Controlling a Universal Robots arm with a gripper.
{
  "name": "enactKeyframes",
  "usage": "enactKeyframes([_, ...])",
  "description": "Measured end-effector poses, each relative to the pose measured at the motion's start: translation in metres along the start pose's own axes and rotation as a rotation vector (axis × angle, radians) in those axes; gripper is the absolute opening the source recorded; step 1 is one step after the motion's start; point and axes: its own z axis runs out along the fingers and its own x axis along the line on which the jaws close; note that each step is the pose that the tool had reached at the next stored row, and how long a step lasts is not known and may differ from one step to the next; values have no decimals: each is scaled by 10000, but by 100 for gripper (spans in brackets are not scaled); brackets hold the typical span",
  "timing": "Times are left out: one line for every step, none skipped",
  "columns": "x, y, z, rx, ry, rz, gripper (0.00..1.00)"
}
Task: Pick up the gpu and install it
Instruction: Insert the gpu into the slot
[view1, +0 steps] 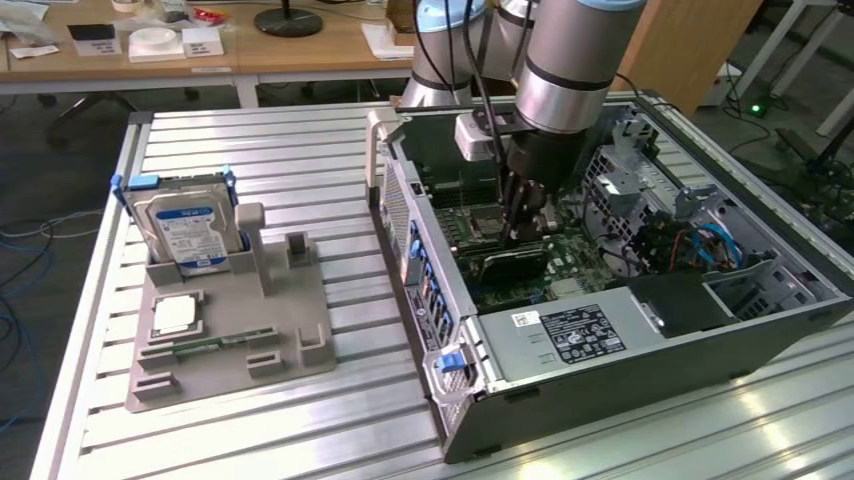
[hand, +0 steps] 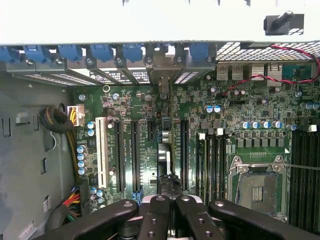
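My gripper (view1: 523, 232) reaches down into the open computer case (view1: 441, 330), over the green motherboard (view1: 587, 268). It is shut on the gpu (view1: 514, 262), a dark thin card held on edge. In the wrist view the gpu (hand: 166, 150) appears edge-on, running from my gripper (hand: 169, 201) to the case's rear slot openings, where its grey bracket (hand: 161, 72) sits. The card lines up with the motherboard (hand: 250, 110) between two long black expansion slots. I cannot tell whether it is seated in a slot.
A grey fixture (view1: 254, 340) on the slatted metal table (view1: 267, 150) holds the blue-labelled hard drive (view1: 187, 225) and the small processor chip (view1: 174, 315). Inside the case are the power supply (view1: 574, 332), an empty processor socket (hand: 257, 185) and cable bundles (hand: 60, 120).
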Motion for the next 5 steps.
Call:
enactKeyframes([0,0,0,0,0,0,11])
enactKeyframes([0,0,0,0,0,0,11])
enactKeyframes([0,0,0,0,0,0,11])
enactKeyframes([0,0,0,0,-1,0,11])
enactKeyframes([0,0,0,0,0,0,11])
